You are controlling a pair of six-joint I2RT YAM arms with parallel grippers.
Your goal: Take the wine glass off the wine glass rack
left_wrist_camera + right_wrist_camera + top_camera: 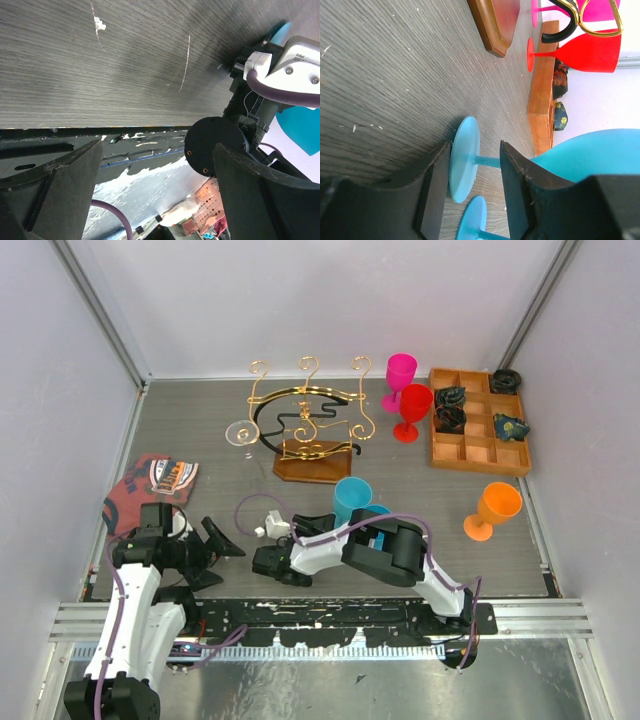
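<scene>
Rack: the gold wire wine glass rack (305, 420), with scroll arms on a brown wooden base, stands mid-table, well apart from both of your arms.
Left gripper (157, 150): black fingers spread wide, nothing between them.
Right gripper (475, 147): parted. The foot of one turquoise plastic goblet is between its fingers.
Wine glass: the clear stemmed wine glass (240, 433) sits at the rack's left side, seemingly still hooked on.
Progress: nothing done yet — you still have the reach, grasp and lift-off ahead.
</scene>
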